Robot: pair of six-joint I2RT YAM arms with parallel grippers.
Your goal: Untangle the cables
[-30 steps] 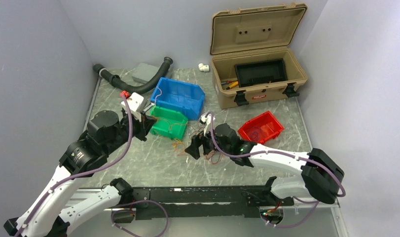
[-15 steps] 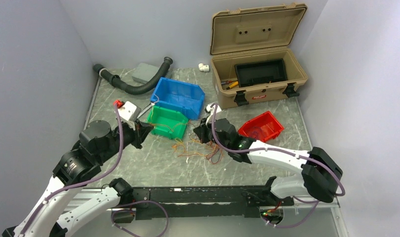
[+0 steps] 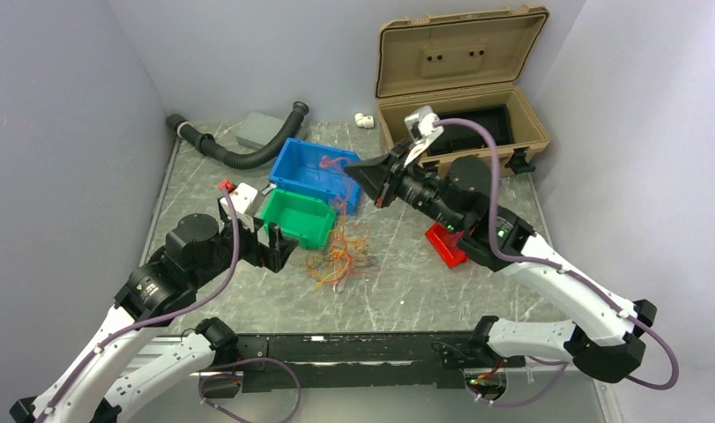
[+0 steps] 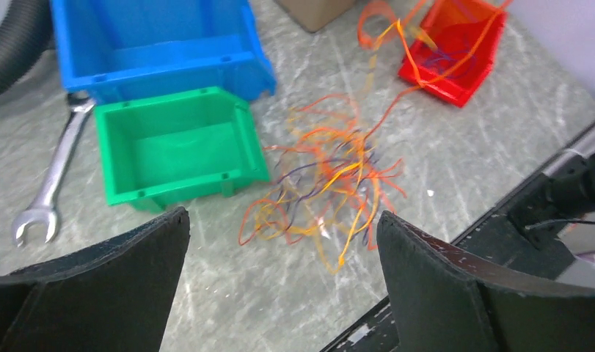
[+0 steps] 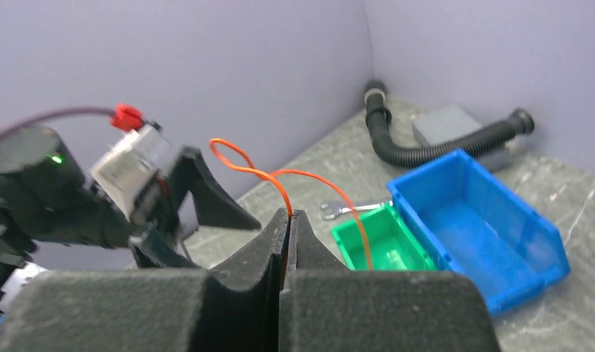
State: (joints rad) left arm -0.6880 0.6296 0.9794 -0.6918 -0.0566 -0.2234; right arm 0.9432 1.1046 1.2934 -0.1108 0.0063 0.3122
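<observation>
The cables (image 4: 331, 176) lie in a loose orange, yellow and red tangle on the table (image 3: 424, 291) just to the right of the green bin (image 4: 184, 191), apart from its wall and in front of its right corner. The right gripper (image 5: 288, 220) hangs high above the table, up and to the right of the green bin and over the near right corner of the blue bin (image 4: 162, 70), which stands directly behind the green one. Its fingers are pressed fully together and pinch one orange strand (image 5: 279, 176); a loop of that strand stands up past the fingertips, and the rest runs down toward the tangle beside the green bin. Several more strands rise with it from the heap, drawn up in a thin column. The left gripper (image 3: 281, 249) hangs well above the table at the front of the green bin, near its front left corner, with its fingers (image 4: 133, 257) spread wide and nothing between them; in its wrist view the tangle shows in the gap between them, untouched. A wrench (image 4: 52, 183) lies flat on the table just left of the green bin. The red bin (image 4: 441, 86) stands well to the right of the green bin, beyond the tangle, with a few strands crossing in front of it in the left wrist view. A black hose (image 3: 234, 150) curves well behind the green bin, and an open tan case (image 3: 464, 97) stands far back to its right.
</observation>
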